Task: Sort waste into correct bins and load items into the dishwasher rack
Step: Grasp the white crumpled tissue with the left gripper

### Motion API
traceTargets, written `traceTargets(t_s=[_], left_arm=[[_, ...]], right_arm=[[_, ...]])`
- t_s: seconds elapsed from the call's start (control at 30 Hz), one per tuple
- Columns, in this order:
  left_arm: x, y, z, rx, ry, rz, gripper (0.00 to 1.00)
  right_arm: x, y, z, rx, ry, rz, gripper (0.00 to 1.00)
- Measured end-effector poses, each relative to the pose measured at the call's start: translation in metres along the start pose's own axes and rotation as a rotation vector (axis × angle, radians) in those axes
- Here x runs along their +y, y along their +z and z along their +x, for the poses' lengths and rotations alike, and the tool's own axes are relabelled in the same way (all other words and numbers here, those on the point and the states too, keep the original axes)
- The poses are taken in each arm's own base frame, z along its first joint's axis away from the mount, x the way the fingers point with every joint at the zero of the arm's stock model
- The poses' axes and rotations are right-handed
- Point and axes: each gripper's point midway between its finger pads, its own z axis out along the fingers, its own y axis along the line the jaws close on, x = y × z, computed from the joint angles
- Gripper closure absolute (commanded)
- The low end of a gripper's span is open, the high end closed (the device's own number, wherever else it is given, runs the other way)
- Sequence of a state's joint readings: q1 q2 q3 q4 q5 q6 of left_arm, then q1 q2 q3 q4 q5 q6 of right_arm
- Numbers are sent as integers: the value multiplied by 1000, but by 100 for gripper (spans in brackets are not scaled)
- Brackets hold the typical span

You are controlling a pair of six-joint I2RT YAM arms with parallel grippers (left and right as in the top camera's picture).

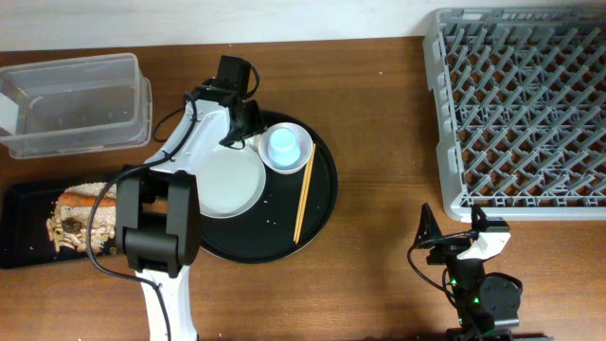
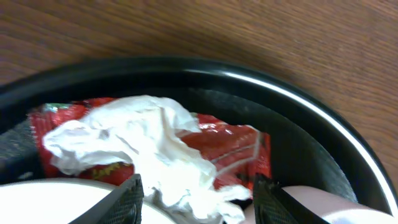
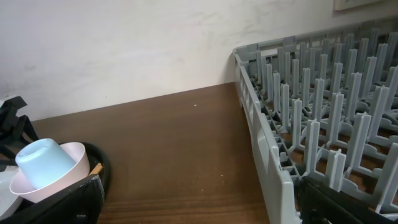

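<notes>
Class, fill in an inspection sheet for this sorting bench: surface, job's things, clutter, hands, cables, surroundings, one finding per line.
Surface: brown wooden table.
Job's things: white plate, bowl with the blue cup in it, and chopsticks, all on the round black tray; tissue lying over the red wrapper just inside its rim; food scraps in the black rectangular tray; clear tub behind it; rack at back right, no dishes seen in it.
Clutter: nothing seen.
Hands: left hand open, fingers either side of the tissue; right hand open, holding nothing.
Cables: black cable loops beside the left arm's forearm and wrist.
Surroundings: white wall behind the table.
</notes>
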State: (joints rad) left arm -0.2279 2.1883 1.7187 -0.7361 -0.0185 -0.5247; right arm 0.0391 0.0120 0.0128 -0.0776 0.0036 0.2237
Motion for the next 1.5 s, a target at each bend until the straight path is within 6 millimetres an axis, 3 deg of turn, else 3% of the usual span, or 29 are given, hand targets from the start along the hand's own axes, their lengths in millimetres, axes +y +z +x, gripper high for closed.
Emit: traceTargets(t_s=[0.6, 0.73, 1.5], left_arm=[[4, 0, -8, -43, -155, -22, 46], [3, 0, -9, -45, -169, -20, 51], [8, 9, 1, -17, -176, -39, 52]], right_arm=[[0, 0, 0, 0, 0, 0, 2], [0, 0, 0, 0, 0, 0, 2], [0, 0, 0, 0, 0, 0, 2]])
